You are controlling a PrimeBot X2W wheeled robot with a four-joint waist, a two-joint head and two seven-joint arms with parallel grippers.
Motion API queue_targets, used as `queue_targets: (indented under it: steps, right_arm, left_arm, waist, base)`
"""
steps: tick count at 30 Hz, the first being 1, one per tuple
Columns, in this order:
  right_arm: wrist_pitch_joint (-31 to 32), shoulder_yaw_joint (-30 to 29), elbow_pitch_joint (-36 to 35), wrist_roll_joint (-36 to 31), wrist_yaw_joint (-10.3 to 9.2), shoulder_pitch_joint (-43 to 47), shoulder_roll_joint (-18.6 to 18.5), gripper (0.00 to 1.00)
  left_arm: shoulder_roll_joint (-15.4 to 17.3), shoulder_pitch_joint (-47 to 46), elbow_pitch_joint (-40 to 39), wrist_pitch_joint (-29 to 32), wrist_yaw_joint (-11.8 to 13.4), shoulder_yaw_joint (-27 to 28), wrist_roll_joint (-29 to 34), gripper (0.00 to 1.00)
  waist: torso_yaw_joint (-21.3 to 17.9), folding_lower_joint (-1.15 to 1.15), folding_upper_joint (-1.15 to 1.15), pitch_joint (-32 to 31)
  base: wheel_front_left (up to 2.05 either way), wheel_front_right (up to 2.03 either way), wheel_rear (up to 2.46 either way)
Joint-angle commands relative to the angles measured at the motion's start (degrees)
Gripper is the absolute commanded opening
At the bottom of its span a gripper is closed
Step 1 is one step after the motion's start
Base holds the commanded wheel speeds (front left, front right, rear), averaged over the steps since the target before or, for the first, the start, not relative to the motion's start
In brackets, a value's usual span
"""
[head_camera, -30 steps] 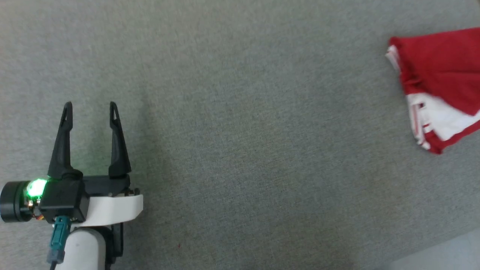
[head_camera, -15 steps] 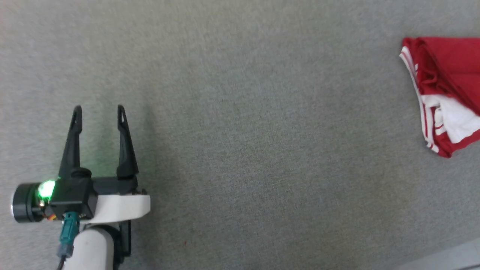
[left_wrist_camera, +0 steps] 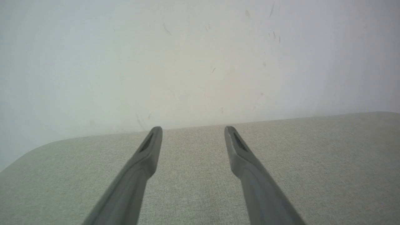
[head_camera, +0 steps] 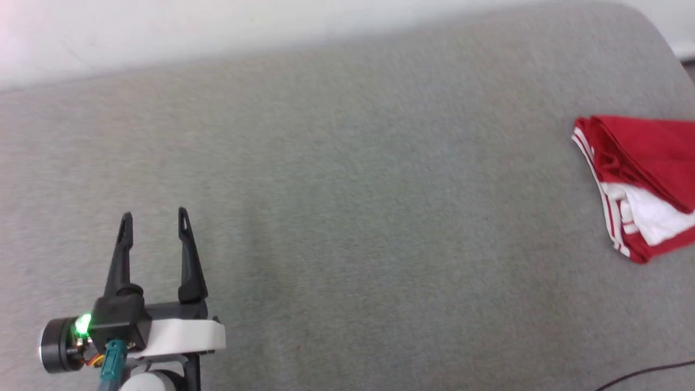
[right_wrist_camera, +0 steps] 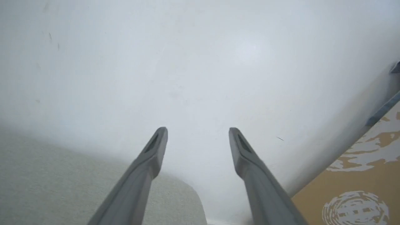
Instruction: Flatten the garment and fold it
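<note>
On grey surface (head_camera: 347,217), far right: folded garment (head_camera: 640,163); left fingers (head_camera: 188,260) wide, empty; right fingers (right_wrist_camera: 151,156) wide, empty.

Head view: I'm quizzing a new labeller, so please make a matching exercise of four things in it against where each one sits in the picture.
Things:
1. shirt
2. left gripper
3. cable
4. wall

Places:
A. lower left
B. along the top edge
C. right edge, halfway up
D. lower right corner

Pairs: 1-C, 2-A, 3-D, 4-B
</note>
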Motion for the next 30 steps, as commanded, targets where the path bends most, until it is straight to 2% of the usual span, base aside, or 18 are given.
queue_targets:
  steps: [1, 6, 12, 21, 30]
  right_arm:
    - [-0.24, -0.97, -3.34, -0.14, -0.10, 2.42, 2.09, 1.00]
    - [-0.26, -3.61, -15.72, 1.05, -0.10, 11.61, 8.38, 1.00]
    - [-0.27, -4.24, -24.02, 3.27, -0.10, 22.33, 15.01, 1.00]
    - [-0.28, -6.89, -27.31, 6.72, -0.10, 36.20, 22.27, 1.00]
    - [-0.28, -7.55, -27.80, 6.42, -0.10, 44.59, 24.79, 1.00]
  left_arm:
    - [-0.17, 0.43, 0.49, -0.28, -0.22, 0.29, -0.38, 1.00]
    - [-0.58, 0.95, 1.92, -0.28, -0.86, 0.61, -0.38, 1.00]
    - [-1.21, 1.88, 3.77, -0.28, -1.48, 0.65, -0.45, 1.00]
    - [-1.93, 4.09, 5.79, -0.28, -2.04, 0.14, 0.03, 1.00]
    - [-2.21, 5.72, 7.11, -0.28, -2.47, -0.14, 0.53, 1.00]
  waist:
    - [3.70, 0.02, -0.01, -4.18]
    - [5.51, 0.02, -0.01, -6.64]
    - [7.81, 0.02, -0.01, -8.96]
    - [10.73, 0.02, -0.01, -12.34]
    - [11.55, 0.02, -0.01, -14.43]
  base:
    - [0.00, 0.00, 0.00]
    - [0.00, 0.00, 0.00]
    - [0.00, 0.00, 0.00]
    - [0.00, 0.00, 0.00]
    - [0.00, 0.00, 0.00]
